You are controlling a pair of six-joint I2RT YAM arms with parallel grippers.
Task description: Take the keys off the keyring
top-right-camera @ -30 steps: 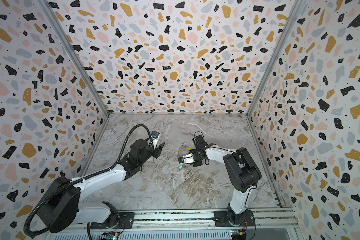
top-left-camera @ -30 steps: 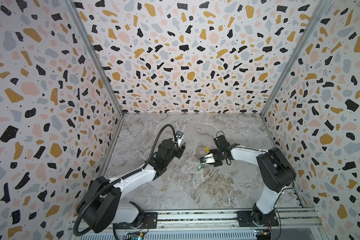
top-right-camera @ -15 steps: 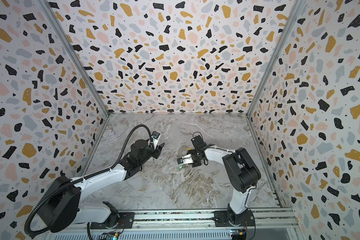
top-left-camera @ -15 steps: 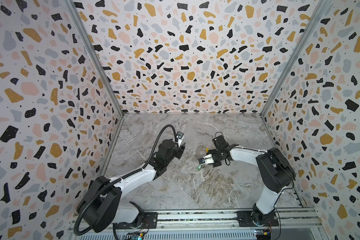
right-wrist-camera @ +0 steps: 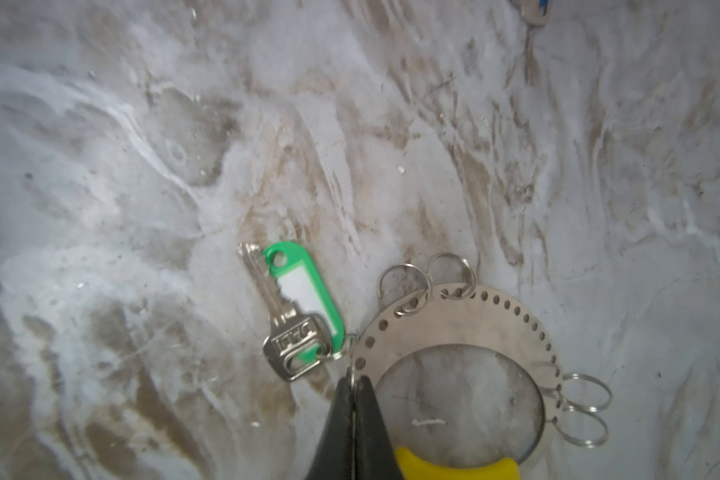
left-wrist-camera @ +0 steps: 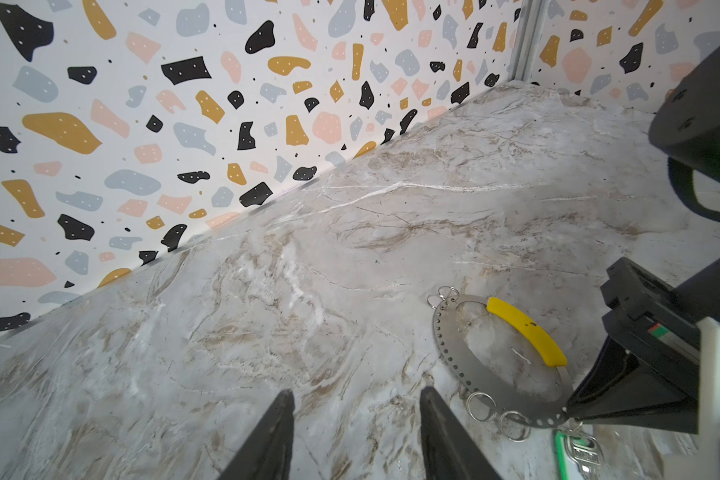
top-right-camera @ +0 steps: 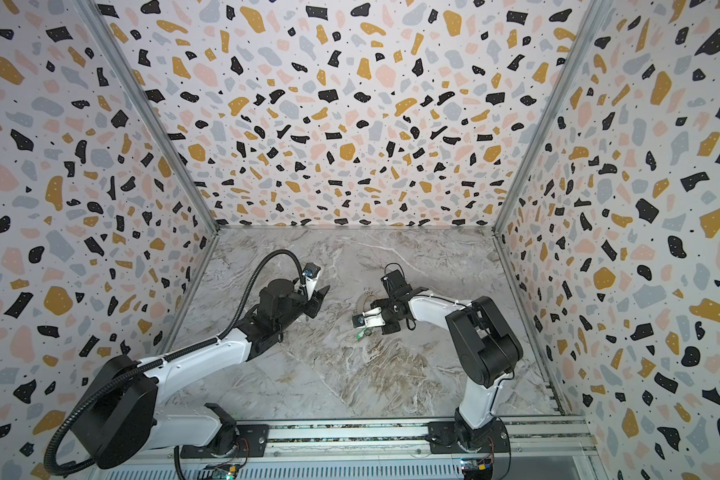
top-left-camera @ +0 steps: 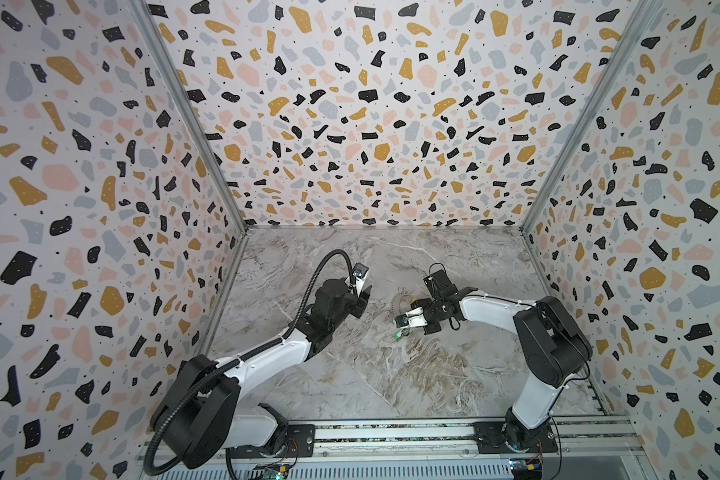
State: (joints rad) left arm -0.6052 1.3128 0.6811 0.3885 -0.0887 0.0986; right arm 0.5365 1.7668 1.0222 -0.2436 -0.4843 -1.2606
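On the marble counter [top-left-camera: 350,374], near its middle, the keyring [right-wrist-camera: 454,320] lies flat. It is a silver-grey band drilled with a row of small holes along its outer edge, and a yellow sleeve [left-wrist-camera: 524,332] covers one arc.

Four empty split rings [right-wrist-camera: 404,282] hang from those holes. Two sit side by side a short way round from the key, and two more sit close to one end of the sleeve.

Just outside the keyring's rim lies the green-tag key [right-wrist-camera: 283,328], a silvery key resting across its green plastic tag. Both are threaded on a small ring that reaches the rim, so the key is not yet off the keyring. In both top views it shows only as a green speck [top-left-camera: 400,334] beside the keyring.

The right gripper [right-wrist-camera: 352,380] comes in over the sleeve side of the keyring. Its fingers are pressed together on a thin wire loop [right-wrist-camera: 352,357], seen edge-on at the keyring's rim, right beside the key's head. From the left wrist view the same fingertips touch down at the rim, between the sleeve's end and the key.

The left gripper [left-wrist-camera: 356,395] hovers near the keyring on its drilled side, away from the sleeve and clear of it. Its fingers stand partly apart, with only bare counter showing between them.
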